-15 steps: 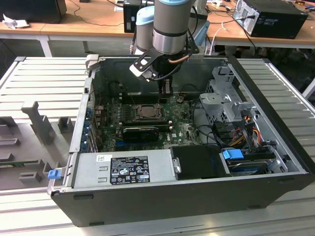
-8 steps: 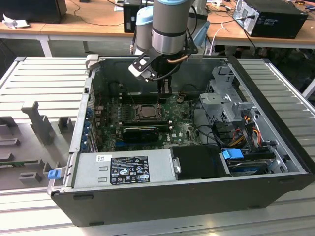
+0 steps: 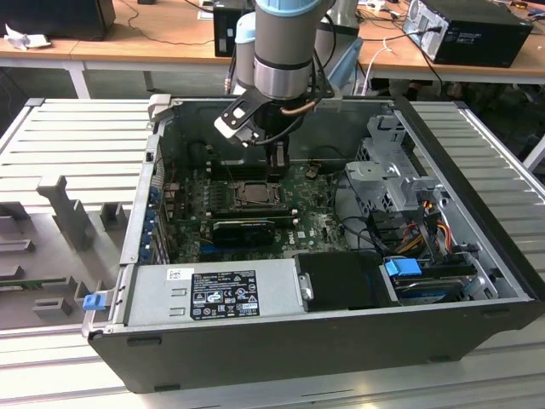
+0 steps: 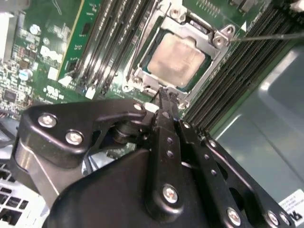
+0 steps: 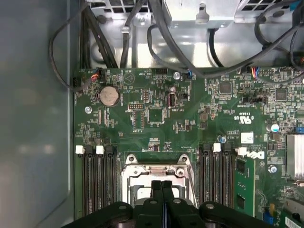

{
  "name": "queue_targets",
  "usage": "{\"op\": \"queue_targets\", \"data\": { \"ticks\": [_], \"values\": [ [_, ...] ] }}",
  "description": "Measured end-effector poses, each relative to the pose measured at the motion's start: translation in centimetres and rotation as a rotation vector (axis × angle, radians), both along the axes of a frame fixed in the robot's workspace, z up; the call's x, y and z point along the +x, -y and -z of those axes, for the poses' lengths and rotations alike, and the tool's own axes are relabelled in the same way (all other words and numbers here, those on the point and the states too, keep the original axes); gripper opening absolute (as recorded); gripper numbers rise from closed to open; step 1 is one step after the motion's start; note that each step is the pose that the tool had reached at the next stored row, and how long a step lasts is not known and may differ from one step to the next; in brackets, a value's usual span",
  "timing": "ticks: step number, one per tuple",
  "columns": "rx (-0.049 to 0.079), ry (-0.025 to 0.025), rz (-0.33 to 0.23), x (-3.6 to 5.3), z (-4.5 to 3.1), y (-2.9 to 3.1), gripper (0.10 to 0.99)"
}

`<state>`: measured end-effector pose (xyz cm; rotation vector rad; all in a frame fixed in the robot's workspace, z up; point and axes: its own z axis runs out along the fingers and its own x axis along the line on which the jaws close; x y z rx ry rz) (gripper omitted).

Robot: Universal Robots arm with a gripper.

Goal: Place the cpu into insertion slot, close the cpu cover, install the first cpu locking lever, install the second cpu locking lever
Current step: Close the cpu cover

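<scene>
The gripper (image 3: 277, 169) hangs inside the open black computer case (image 3: 341, 345), just above the green, bumpy motherboard (image 5: 156, 114). In both wrist views its two thin black fingers (image 4: 166, 123) are pressed flat together with nothing between them, and their tips sit right at the edge of the insertion slot (image 3: 255, 193). The cpu (image 4: 176, 59) lies flat in that slot. It is a small square, and its top is smooth, dull grey metal. The cpu cover (image 4: 214, 53), a thin shiny metal frame with a big window, lies down around the chip's edges. A thin, straight metal rod (image 4: 270, 34) runs out from one corner of the cover, across the long black memory slots (image 4: 109, 38). A round silver battery (image 5: 108, 96) sits on the board, well apart from the slot.
</scene>
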<state>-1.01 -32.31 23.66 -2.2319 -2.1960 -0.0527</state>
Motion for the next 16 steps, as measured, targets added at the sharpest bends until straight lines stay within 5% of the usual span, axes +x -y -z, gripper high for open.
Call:
{"op": "queue_targets", "data": {
  "ticks": [6, 10, 16],
  "values": [
    [0.002, 0.0001, -0.011, -1.28, 1.11, -0.01, 0.106],
    [0.003, 0.0001, -0.023, -3.35, 2.09, -0.01, 0.106],
    [0.003, 0.0001, -0.032, -4.27, 2.96, 0.0, 0.106]
  ]
}}
